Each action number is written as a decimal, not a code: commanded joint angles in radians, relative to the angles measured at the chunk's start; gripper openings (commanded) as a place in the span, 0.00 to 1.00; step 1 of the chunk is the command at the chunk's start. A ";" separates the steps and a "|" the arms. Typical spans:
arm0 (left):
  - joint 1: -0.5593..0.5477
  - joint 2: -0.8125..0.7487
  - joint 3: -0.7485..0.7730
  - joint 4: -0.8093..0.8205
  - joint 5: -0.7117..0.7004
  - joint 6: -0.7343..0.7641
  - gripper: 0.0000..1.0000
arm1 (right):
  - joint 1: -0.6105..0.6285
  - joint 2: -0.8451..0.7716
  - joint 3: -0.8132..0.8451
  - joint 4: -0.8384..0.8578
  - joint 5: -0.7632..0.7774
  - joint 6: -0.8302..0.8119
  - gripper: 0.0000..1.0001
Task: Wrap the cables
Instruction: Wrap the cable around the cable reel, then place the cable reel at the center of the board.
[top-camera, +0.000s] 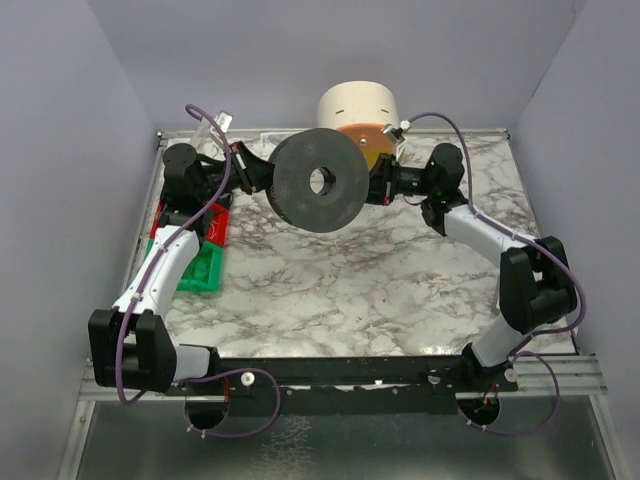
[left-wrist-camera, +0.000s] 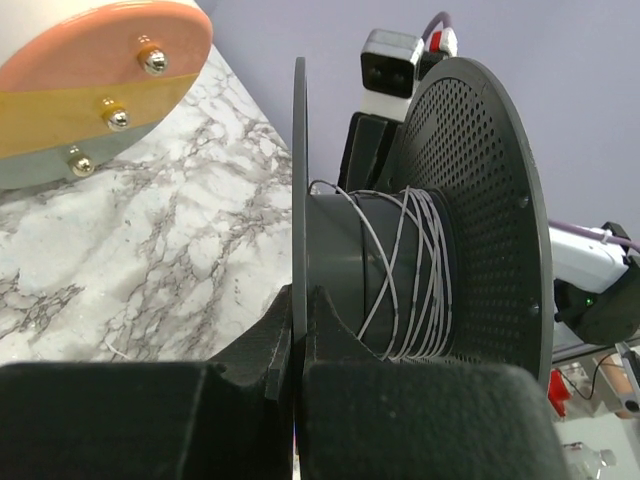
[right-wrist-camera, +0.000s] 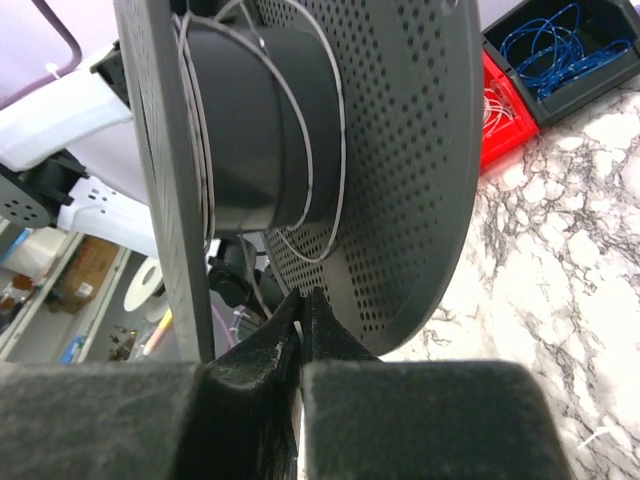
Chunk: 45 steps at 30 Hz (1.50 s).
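Holding the spool (top-camera: 295, 198) above the counter (top-camera: 350, 285), I have the left gripper (left-wrist-camera: 298, 335) and right gripper (right-wrist-camera: 303, 318) each clamped on one flange; pale cables (left-wrist-camera: 420, 270) circle its hub.

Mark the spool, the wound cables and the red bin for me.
spool (top-camera: 300, 200): top view, on its front flange face.
cables (left-wrist-camera: 425, 270): left wrist view, on turns wound around the hub.
red bin (right-wrist-camera: 497, 140): right wrist view, on its near wall.
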<state>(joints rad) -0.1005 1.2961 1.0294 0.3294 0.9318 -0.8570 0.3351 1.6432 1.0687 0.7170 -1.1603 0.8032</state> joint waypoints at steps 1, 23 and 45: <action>-0.013 -0.019 -0.011 0.060 0.049 -0.021 0.00 | -0.022 0.022 0.056 0.033 -0.056 0.030 0.12; -0.015 -0.010 -0.043 0.060 0.035 -0.012 0.00 | -0.235 -0.017 0.160 -0.109 -0.075 -0.010 0.71; -0.183 0.258 -0.074 0.064 -0.004 0.004 0.00 | -0.249 -0.323 0.001 -0.696 0.047 -0.560 0.72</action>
<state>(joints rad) -0.2375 1.4998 0.9634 0.3428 0.9321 -0.8734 0.0944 1.3918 1.0885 0.1596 -1.1885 0.3618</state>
